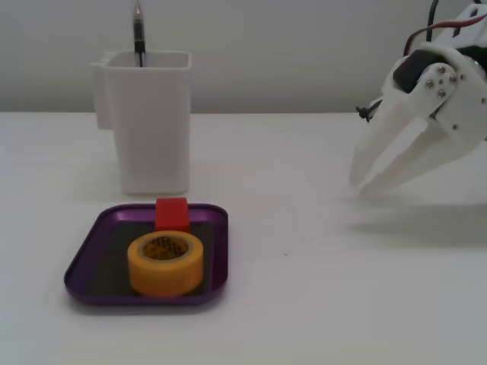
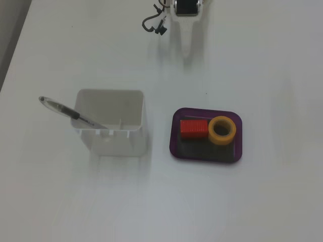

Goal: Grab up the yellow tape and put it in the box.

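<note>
Yellow tape [image 1: 166, 263]: you see it lying flat, hole up, inside the box [image 1: 84, 266], toward the near rim in the low fixed view; in the top-down fixed view [image 2: 222, 130] it sits at the right end of the tray.
Box: a shallow purple tray with a raised rim [image 2: 174, 136], resting on the white table [image 1: 327, 304]; judged from how things lie, the placing looks done.
Red cube [image 1: 172, 213]: it shares the tray, just behind the roll and touching or nearly touching it; you cannot tell which.
Weight and feel: you should expect a light, stiff roll, firm at the wall and not fragile; the outer wrap is probably smooth and a little slippery.
Where to hold: if you must regrip, put one finger in the core and one on the outer wall, on the side away from the cube; or span the whole roll across its width.
Risk: the low rim and the cube crowd the approach, so come straight down.
Gripper [image 1: 364, 179]: its fingers are shut, holding nothing, well away from the tray at the right of the low view.
White container [image 1: 150, 122]: tall, with a pen [image 1: 138, 34] in it, behind the tray and out of your path.
</note>
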